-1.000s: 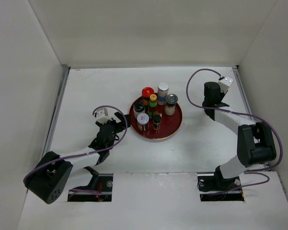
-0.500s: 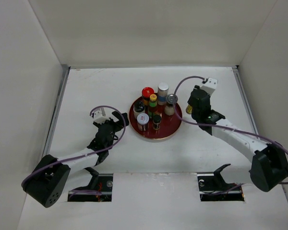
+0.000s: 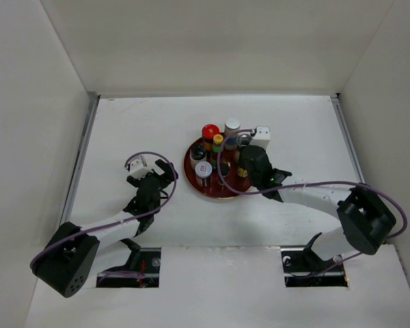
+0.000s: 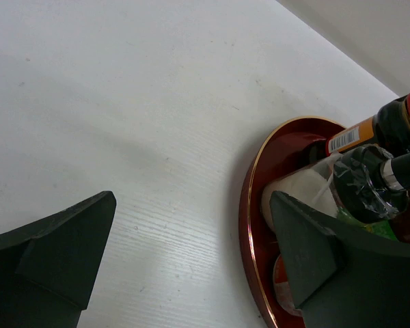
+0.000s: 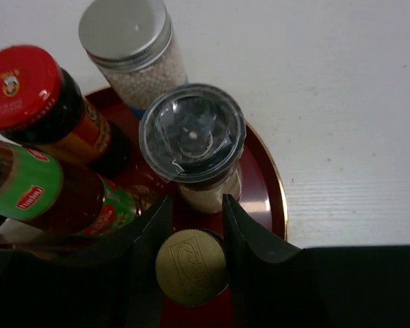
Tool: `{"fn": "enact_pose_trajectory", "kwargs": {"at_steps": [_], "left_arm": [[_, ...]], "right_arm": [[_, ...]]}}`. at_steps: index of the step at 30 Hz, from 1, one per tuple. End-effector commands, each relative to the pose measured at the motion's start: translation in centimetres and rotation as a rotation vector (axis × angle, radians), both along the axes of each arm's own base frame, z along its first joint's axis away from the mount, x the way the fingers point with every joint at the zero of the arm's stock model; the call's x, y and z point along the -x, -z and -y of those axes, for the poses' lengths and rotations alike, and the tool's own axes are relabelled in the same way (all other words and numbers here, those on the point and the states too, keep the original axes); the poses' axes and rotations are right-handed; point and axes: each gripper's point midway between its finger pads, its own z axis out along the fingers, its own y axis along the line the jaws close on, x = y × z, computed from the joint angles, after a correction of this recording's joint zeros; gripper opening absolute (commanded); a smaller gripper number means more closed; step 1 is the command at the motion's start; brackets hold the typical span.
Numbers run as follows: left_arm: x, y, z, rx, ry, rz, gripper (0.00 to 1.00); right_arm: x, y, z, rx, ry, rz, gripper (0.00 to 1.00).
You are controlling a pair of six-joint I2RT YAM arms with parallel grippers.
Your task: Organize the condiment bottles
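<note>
1. A round red tray [image 3: 206, 195] is sitting in the middle of a white table [image 3: 137, 123], and the condiment bottles [image 3: 217, 154] are standing crowded together on it.
2. The right gripper [image 5: 195, 199] is reaching over the right side of the tray. Its jaws are closing narrowly on a gold-capped jar [image 5: 191, 275], with one finger touching each side of the cap.
3. Just beyond that jar, a clear-lidded jar [image 5: 191, 133] is standing. Farther off, a silver-lidded jar [image 5: 126, 31] of white beads is standing at the tray's far rim.
4. To their left, a red-capped bottle [image 5: 24, 78] and a green-labelled bottle [image 5: 27, 188] are standing close together.
5. The left gripper [image 4: 191, 198] is hanging above bare table just left of the tray, its jaws spread wide and holding nothing.
</note>
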Motion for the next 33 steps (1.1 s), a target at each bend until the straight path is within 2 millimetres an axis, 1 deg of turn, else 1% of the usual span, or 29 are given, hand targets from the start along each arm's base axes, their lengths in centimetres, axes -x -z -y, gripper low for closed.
{"fn": "enact_pose_trajectory", "kwargs": {"at_steps": [1, 3, 5, 9, 10, 11, 12, 15, 18, 20, 21, 23, 24, 25, 26, 27, 30, 33], "left_arm": [[-0.9, -2.0, -0.3, 0.0, -0.028, 0.048, 1.0], [-1.0, -2.0, -0.2, -0.003, -0.022, 0.047, 1.0], [-1.0, -2.0, 0.0, 0.008, -0.014, 0.05, 1.0], [-1.1, -2.9, 0.5, 0.021, 0.012, 0.063, 1.0], [-0.9, -2.7, 0.4, 0.014, 0.009, 0.054, 1.0], [-0.9, -2.6, 0.2, 0.007, 0.003, 0.046, 1.0], [-1.0, -2.4, 0.0, -0.003, -0.007, 0.031, 1.0], [-1.3, -2.4, -0.1, -0.025, -0.016, -0.002, 1.0], [-1.7, -2.4, -1.1, -0.051, -0.082, -0.024, 1.0], [-2.0, -2.7, -1.1, -0.061, -0.094, -0.036, 1.0], [-2.1, -2.9, -1.1, -0.066, -0.094, -0.045, 1.0], [-2.0, -3.0, -0.6, -0.083, -0.081, -0.068, 1.0], [-2.0, -2.8, -0.3, -0.092, -0.074, -0.082, 1.0], [-1.9, -2.5, 0.1, -0.102, -0.064, -0.095, 1.0], [-2.0, -2.2, 0.3, -0.111, -0.059, -0.109, 1.0], [-2.0, -1.9, 0.5, -0.119, -0.05, -0.126, 1.0], [-1.8, -2.0, 0.7, -0.129, -0.041, -0.15, 1.0], [-1.9, -3.1, 0.6, -0.119, -0.047, -0.129, 1.0]], "right_arm": [[-0.8, -2.3, -2.2, -0.089, -0.029, 0.125, 0.24], [-0.7, -1.5, -2.4, -0.07, -0.03, 0.118, 0.3], [-0.6, -1.2, -2.4, -0.06, -0.033, 0.112, 0.4], [-0.1, -2.0, -2.2, -0.087, -0.039, 0.125, 0.68], [0.1, -2.6, -2.1, -0.097, -0.04, 0.135, 0.75], [0.2, -3.0, -1.8, -0.102, -0.035, 0.144, 0.8], [0.5, -3.8, -1.4, -0.111, -0.031, 0.16, 1.0], [1.3, -6.0, -0.5, -0.158, -0.02, 0.203, 1.0], [2.3, -8.6, 0.7, -0.222, -0.01, 0.265, 1.0], [2.8, -9.4, 2.6, -0.256, 0.044, 0.302, 1.0], [3.0, -9.5, 4.2, -0.277, 0.097, 0.319, 1.0], [3.1, -9.2, 7.3, -0.324, 0.19, 0.339, 1.0], [3.3, -8.7, 8.7, -0.349, 0.227, 0.341, 1.0], [3.6, -8.2, 9.9, -0.378, 0.256, 0.341, 1.0], [3.8, -7.5, 10.8, -0.4, 0.278, 0.336, 1.0], [3.9, -6.3, 12.3, -0.423, 0.323, 0.322, 1.0], [3.7, -3.8, 14.4, -0.486, 0.39, 0.272, 1.0], [3.3, -2.1, 14.5, -0.58, 0.376, 0.215, 1.0]]}}
